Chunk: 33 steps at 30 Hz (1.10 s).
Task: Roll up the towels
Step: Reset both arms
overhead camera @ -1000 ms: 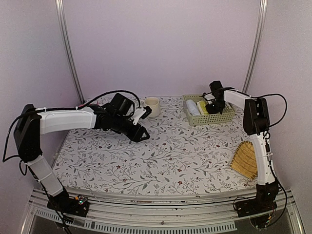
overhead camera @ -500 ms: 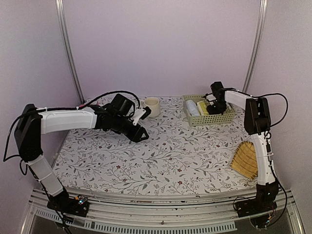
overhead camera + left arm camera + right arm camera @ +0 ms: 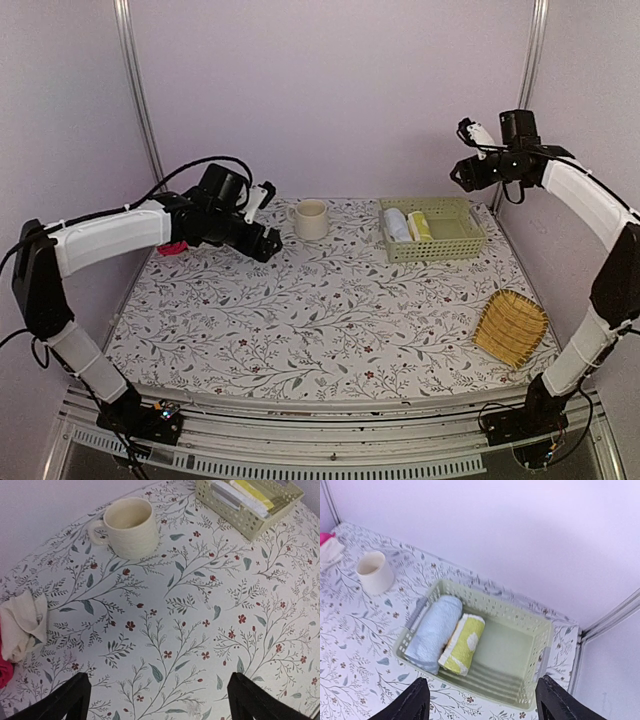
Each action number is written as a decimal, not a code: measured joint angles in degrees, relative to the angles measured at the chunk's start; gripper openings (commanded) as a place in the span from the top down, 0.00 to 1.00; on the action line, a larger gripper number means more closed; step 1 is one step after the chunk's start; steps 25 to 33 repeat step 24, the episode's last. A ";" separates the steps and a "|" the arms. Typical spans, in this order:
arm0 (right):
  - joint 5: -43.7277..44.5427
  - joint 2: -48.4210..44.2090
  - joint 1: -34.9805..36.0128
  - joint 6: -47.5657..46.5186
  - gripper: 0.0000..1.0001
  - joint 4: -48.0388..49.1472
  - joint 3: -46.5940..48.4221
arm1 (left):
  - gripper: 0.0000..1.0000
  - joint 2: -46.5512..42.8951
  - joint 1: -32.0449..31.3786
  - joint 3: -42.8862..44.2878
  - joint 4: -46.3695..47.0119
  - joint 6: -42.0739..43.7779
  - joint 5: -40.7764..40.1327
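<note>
The pale blue towel [image 3: 434,630] and the yellow-green towel [image 3: 462,642] are lying rolled, touching side by side in the green basket [image 3: 506,650]. The right fingers [image 3: 485,705] are hanging above it, spread and empty. A careless dip could be loosening the rolls. The left fingers [image 3: 159,702], also spread and empty, are well clear of the mug [image 3: 129,527].

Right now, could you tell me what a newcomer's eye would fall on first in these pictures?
The pale blue towel and the yellow-green towel lie rolled, side by side, in the green basket at the far right of the table. The left claw and right claw hang open and empty.
</note>
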 measured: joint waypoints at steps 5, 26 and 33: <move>-5.40 -15.19 -0.42 0.61 0.01 4.61 -7.06 | 0.02 -6.78 0.74 4.02 -0.48 0.24 -5.09; -2.84 -40.22 -0.72 17.35 0.01 23.61 -36.57 | 0.02 -24.30 0.83 -12.70 17.18 3.93 -20.52; -2.84 -40.22 -0.72 17.35 0.01 23.61 -36.57 | 0.02 -24.30 0.83 -12.70 17.18 3.93 -20.52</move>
